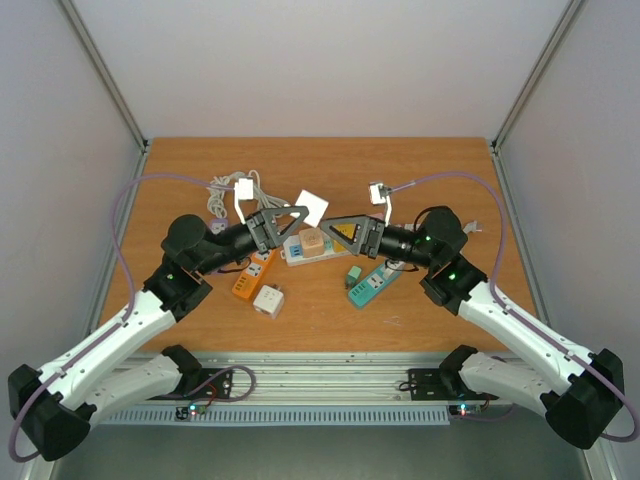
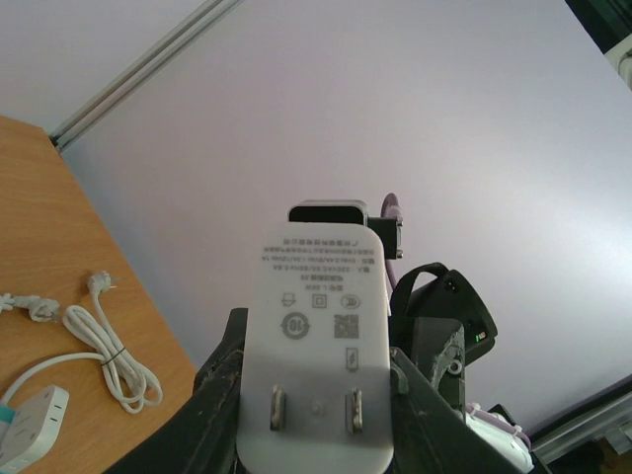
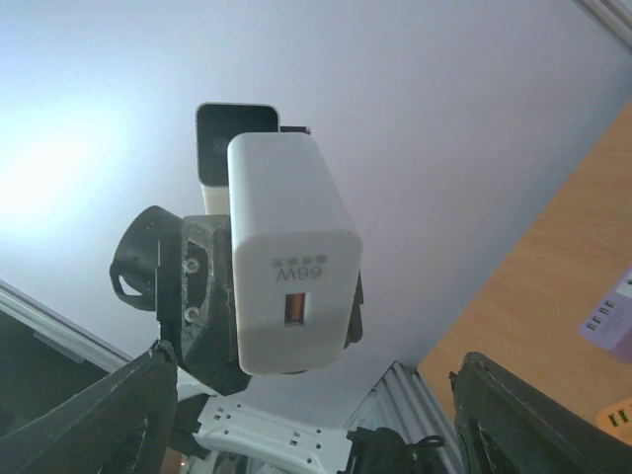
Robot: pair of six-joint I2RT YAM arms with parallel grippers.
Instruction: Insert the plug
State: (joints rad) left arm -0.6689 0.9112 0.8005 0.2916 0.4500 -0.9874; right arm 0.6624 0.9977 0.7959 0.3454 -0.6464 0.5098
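A brown wooden table (image 1: 420,170) carrying a white power strip (image 1: 298,250) sits inside pale plain walls (image 1: 320,60), and raised above it the left gripper (image 1: 285,224) clamps a white rounded charger (image 2: 316,336) with grey print and two flat prongs, while the right gripper (image 1: 335,230) has its jaws open close by.

In the top view the left arm (image 1: 110,335), lower left, and the right arm (image 1: 520,330), lower right, are both built of glossy white tubular links between rounded matte-black joint housings, with small green lights glowing on the right one's black joints. A thin lilac cable (image 1: 122,225) arcs along the outside of each arm up to a small white boxy wrist camera (image 1: 243,190). The left gripper (image 1: 303,211) and right gripper (image 1: 326,223) are dark grey triangular frames, the right framing a yellow object below it, and the right wrist view shows the left one's black screw-studded housing (image 3: 197,296).
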